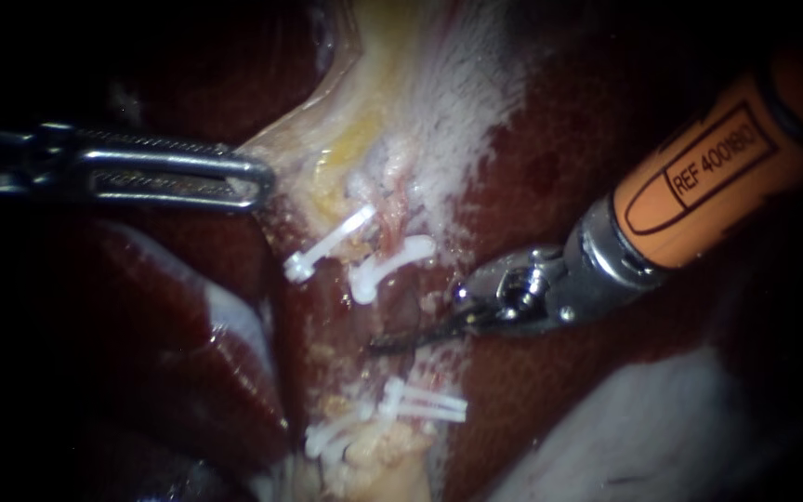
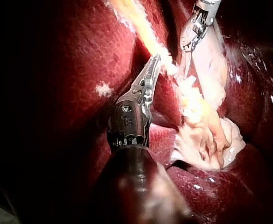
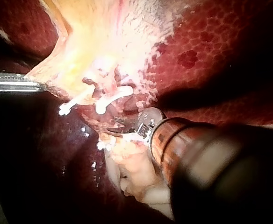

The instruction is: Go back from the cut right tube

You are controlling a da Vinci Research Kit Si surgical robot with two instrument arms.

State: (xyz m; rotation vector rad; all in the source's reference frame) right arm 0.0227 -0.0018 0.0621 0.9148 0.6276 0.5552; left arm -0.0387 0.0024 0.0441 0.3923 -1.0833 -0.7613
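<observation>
The right tube (image 1: 392,200) lies cut in two, with its long axis running up and down the endoscope view. Its upper part points down and ends at the upper clip (image 1: 390,265). Its lower part points up from under the lower clips (image 1: 429,404), and a bare dark gap separates the two ends. Just beside the upper clip, on its left, sits a second white clip (image 1: 327,246) on the neighbouring strand. Your right instrument (image 1: 392,342) comes in from the upper right, its shaft sloping down to the wrist. Its thin dark blades reach left and slightly down, crosswise to the tube's axis, and they lie in the gap between the upper clip and the lower clips. In the right wrist view a narrow gap shows between the blades, and nothing is gripped in them. Your left instrument (image 1: 257,181) comes in level from the left. Its long slotted jaws are clenched on the edge of the pale tissue (image 1: 346,139), which draws to a point at the jaw tips, well apart from the blades. Dark red liver (image 1: 532,390) lies around it all.
</observation>
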